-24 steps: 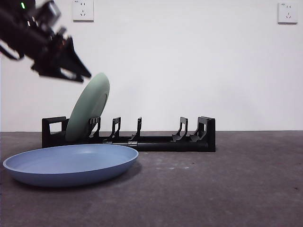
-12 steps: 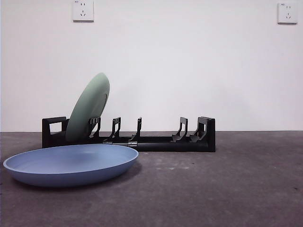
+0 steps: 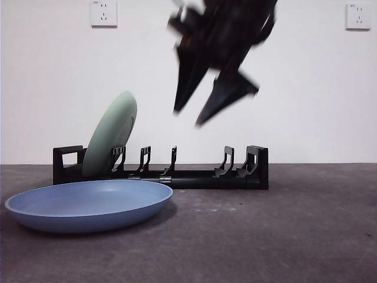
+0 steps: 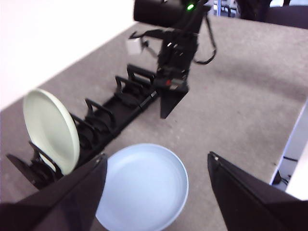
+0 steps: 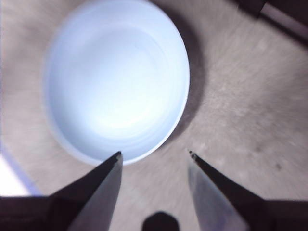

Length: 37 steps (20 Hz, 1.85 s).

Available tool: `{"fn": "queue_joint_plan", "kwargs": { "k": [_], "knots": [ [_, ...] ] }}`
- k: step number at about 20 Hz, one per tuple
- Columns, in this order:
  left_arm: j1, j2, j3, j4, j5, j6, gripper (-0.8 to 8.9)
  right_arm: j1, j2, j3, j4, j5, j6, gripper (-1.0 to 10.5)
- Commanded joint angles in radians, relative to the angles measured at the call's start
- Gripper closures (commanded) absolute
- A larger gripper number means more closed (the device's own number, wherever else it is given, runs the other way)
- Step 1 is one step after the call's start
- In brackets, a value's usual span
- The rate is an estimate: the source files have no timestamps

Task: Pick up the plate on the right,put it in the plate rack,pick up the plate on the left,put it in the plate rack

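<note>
We saw the long low black plastic plate rack (image 3: 160, 170) standing across the grey bench (image 3: 283, 236), close to the white wall. It held one thing: a pale green round plate (image 3: 110, 135) stood on edge in a slot at one end, leaning away from that end block, and the other slots were empty. In the left wrist view the green plate (image 4: 51, 130) sat in the rack (image 4: 103, 122) the same way. A shallow light blue round plate (image 3: 89, 204) lay flat on the bench just in front of the rack, apart from it, with nothing in it.

The right end effector (image 3: 203, 100) hung in the air above the rack's middle, blurred, its jaws spread and empty; its own camera looked down on the blue plate (image 5: 115, 82), seemingly from well above. The left end effector (image 4: 156, 168) was raised high over the bench, jaws wide apart, gripping nothing.
</note>
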State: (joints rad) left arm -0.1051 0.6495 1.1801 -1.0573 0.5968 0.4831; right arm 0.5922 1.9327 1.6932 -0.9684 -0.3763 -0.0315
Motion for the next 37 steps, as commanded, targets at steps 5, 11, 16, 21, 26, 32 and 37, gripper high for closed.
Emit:
{"fn": "queue_joint_plan", "kwargs": {
  "k": [5,11,16,21,26,32,37],
  "knots": [
    [-0.01,0.005,0.002,-0.011,0.003,0.019,4.58,0.024,0.129,-0.01,0.083,0.029,0.057,7.2],
    [-0.019,0.012,0.002,-0.012,0.003,0.019,4.58,0.03,0.17,-0.01,0.131,0.063,0.078,7.2],
    [-0.019,0.014,0.002,-0.016,0.004,0.019,4.58,0.037,0.191,-0.01,0.165,0.066,0.082,7.2],
    [-0.021,0.016,0.002,-0.016,0.004,0.019,4.58,0.042,0.199,-0.01,0.186,0.067,0.085,7.2],
    [-0.023,0.018,0.002,-0.018,0.004,0.019,4.58,0.043,0.212,-0.01,0.208,0.071,0.099,7.2],
    [-0.047,0.018,0.002,-0.018,0.003,0.019,4.58,0.043,0.239,-0.01,0.213,0.07,0.111,7.2],
    [-0.072,0.028,0.002,-0.019,0.0,0.024,4.58,0.05,0.244,-0.01,0.214,0.07,0.121,7.3]
  ]
}}
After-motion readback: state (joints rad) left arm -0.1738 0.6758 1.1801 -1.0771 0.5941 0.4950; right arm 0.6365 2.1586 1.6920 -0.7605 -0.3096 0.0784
